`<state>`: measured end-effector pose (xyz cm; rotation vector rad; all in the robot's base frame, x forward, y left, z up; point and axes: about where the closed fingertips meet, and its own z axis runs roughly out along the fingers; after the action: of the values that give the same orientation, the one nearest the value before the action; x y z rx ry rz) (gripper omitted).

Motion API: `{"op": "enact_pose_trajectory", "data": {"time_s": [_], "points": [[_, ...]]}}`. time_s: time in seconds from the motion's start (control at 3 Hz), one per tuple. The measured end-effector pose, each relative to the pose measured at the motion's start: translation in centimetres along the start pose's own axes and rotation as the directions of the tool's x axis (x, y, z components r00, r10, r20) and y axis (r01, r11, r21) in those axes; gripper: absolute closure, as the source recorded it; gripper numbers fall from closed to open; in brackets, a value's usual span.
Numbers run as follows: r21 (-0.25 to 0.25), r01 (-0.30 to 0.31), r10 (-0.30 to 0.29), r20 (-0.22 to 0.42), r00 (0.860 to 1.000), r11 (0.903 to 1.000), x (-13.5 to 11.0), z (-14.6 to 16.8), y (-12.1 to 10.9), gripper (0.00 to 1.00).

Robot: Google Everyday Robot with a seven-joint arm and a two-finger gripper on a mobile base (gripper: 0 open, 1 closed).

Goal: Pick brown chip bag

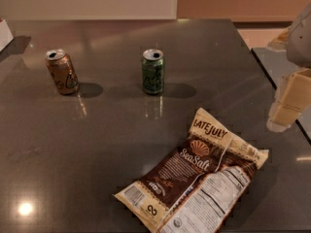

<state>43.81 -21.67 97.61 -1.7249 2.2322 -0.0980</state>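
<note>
The brown chip bag (194, 183) lies flat on the dark grey table (97, 144) at the front right. It is dark brown with cream ends, "Late July Sea Salt" lettering and a white nutrition panel, and its lower end runs out of view at the bottom. My gripper (289, 106) shows at the right edge as cream-coloured blocks under a grey arm part. It hangs to the right of the bag and a little farther back, apart from it. It holds nothing that I can see.
An orange-brown can (61, 72) stands at the back left, tilted slightly. A green can (153, 71) stands upright at the back middle. The table's right edge (272, 81) runs close to the gripper. A white object (4, 33) sits at the far left edge.
</note>
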Motion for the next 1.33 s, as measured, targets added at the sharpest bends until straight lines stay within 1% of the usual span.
{"op": "enact_pose_trajectory", "data": {"time_s": [0.33,0.67,1.0,1.33], "points": [[0.003,0.006,-0.006,0.001,1.000,1.0000,-0.1,-0.1,0.0,0.00],[-0.040,0.088,-0.087,0.027,0.996,0.9953,-1.3,0.0,0.9,0.00],[-0.080,0.232,-0.228,0.060,0.972,0.9693,-3.0,0.7,2.5,0.00],[-0.104,0.413,-0.405,0.092,0.910,0.9045,-4.2,2.1,4.5,0.00]]}}
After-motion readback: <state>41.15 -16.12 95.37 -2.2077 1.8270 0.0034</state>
